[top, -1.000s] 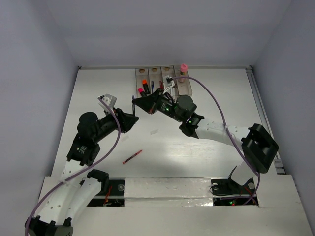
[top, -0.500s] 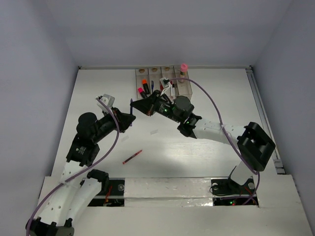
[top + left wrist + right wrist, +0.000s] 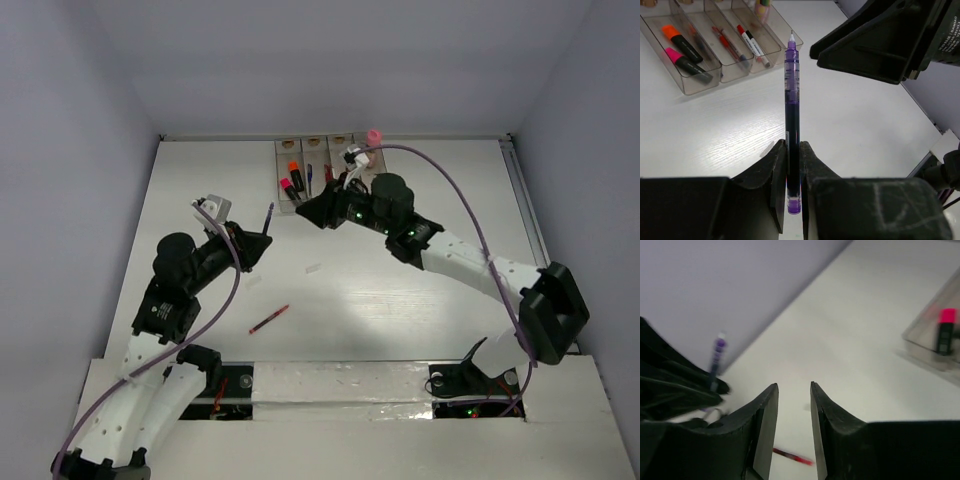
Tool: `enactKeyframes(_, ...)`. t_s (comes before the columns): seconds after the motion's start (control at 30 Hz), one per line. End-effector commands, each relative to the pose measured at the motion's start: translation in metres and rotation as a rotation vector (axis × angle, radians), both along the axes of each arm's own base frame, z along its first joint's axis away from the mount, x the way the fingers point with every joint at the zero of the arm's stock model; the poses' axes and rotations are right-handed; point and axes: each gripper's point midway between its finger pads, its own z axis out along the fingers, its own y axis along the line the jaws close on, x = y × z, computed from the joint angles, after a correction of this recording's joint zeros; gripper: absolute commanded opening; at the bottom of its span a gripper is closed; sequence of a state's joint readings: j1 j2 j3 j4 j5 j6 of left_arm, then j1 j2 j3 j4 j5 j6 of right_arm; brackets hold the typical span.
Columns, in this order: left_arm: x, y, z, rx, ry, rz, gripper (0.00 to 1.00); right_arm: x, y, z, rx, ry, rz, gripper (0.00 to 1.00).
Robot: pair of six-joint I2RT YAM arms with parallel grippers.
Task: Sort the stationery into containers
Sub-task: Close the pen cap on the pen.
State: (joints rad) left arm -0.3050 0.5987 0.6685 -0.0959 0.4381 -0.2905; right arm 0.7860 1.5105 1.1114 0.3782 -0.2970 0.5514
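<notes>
My left gripper [image 3: 793,150] is shut on the lower end of a dark blue-purple pen [image 3: 792,95], which stands up out of the fingers. In the top view that pen [image 3: 269,216] points away from the left gripper [image 3: 262,238], off the table. My right gripper [image 3: 303,211] is open and holds nothing, a short way right of the pen. The right wrist view shows its jaws [image 3: 794,387] apart over bare table. A red pen [image 3: 268,319] lies near the table's front. The containers [image 3: 340,150] at the back hold orange [image 3: 679,42] and pink [image 3: 685,62] highlighters and pens.
A pink-capped glue stick [image 3: 374,137] stands upright at the right end of the containers. A small scrap [image 3: 313,267] lies mid-table. Purple cables loop over both arms. Walls close the table in on three sides.
The right gripper has let go of the blue-purple pen, opened and drawn back towards the containers. The left gripper has shut on the pen and now holds it alone.
</notes>
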Motion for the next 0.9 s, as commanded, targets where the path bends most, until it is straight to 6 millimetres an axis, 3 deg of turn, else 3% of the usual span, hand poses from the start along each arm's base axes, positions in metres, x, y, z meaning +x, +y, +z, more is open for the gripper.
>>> enactKeyframes(0.0, 0.004, 0.007, 0.025, -0.011, -0.096, 0.036, 0.00, 0.001, -0.036, -0.032, -0.289, -0.112, -0.010, 0.37)
enactKeyframes(0.1, 0.004, 0.006, 0.028, -0.014, -0.105, 0.034, 0.00, -0.003, -0.050, -0.078, -0.493, -0.139, 0.050, 0.35)
enactKeyframes(0.2, 0.003, 0.007, 0.029, -0.014, -0.110, 0.036, 0.00, -0.011, -0.052, -0.106, -0.562, -0.183, 0.134, 0.36)
enactKeyframes(0.33, 0.001, 0.007, 0.030, -0.017, -0.113, 0.031, 0.00, -0.011, -0.050, -0.133, -0.651, -0.195, 0.220, 0.40)
enactKeyframes(0.4, 0.000, 0.006, 0.030, -0.018, -0.115, 0.028, 0.00, -0.001, -0.051, -0.136, -0.699, -0.190, 0.227, 0.42)
enactKeyframes(0.47, -0.001, 0.006, 0.032, -0.020, -0.121, 0.027, 0.00, 0.005, -0.047, -0.153, -0.772, -0.177, 0.286, 0.44)
enactKeyframes(0.5, -0.001, 0.007, 0.032, -0.020, -0.122, 0.028, 0.00, 0.007, -0.046, -0.158, -0.794, -0.170, 0.300, 0.49)
enactKeyframes(0.53, -0.001, 0.007, 0.033, -0.022, -0.126, 0.030, 0.00, 0.010, -0.046, -0.178, -0.839, -0.158, 0.333, 0.54)
enactKeyframes(0.6, -0.002, 0.008, 0.034, -0.023, -0.131, 0.033, 0.00, 0.017, -0.046, -0.187, -0.890, -0.146, 0.342, 0.64)
enactKeyframes(0.67, -0.002, 0.008, 0.035, -0.023, -0.132, 0.036, 0.00, 0.016, -0.045, -0.206, -0.920, -0.103, 0.383, 0.65)
enactKeyframes(0.87, 0.001, 0.012, 0.036, -0.021, -0.133, 0.061, 0.00, 0.029, -0.042, -0.230, -0.979, -0.073, 0.388, 0.68)
